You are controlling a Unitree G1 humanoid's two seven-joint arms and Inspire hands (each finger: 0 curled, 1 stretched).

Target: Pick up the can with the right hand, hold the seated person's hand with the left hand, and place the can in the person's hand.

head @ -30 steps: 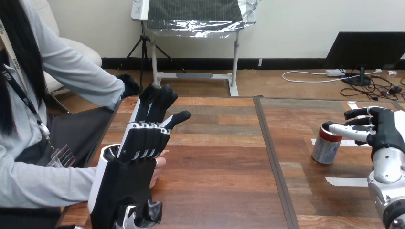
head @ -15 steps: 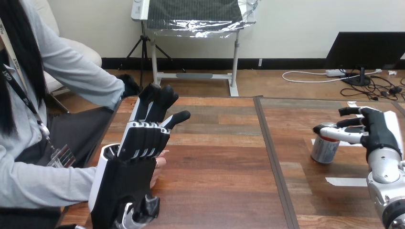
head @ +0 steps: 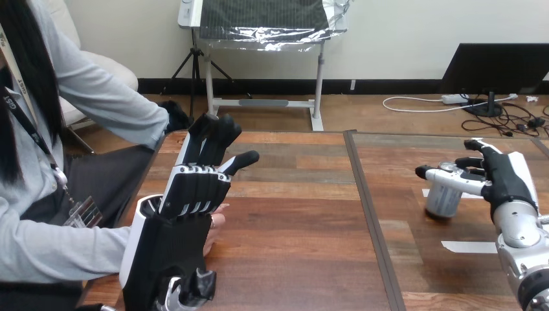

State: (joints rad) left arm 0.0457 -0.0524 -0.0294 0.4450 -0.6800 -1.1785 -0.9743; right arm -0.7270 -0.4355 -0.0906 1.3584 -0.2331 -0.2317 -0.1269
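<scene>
Closing round the upper part of a silver metal can (head: pixel 443 199), the robot's black-and-white right hand (head: pixel 508 184) lays its thumb across the near side of the rim while its fingers reach behind it. The can stands on the right half of the brown wooden table (head: pixel 298 220), just beside a strip of white tape (head: pixel 469 246). At the table's left edge, the left hand (head: pixel 184 214) stands upright with its back to the camera, fingers straight and spread apart, thumb jutting right. The person's hand (head: pixel 218 223) peeks out from behind its palm; contact between them cannot be told.
</scene>
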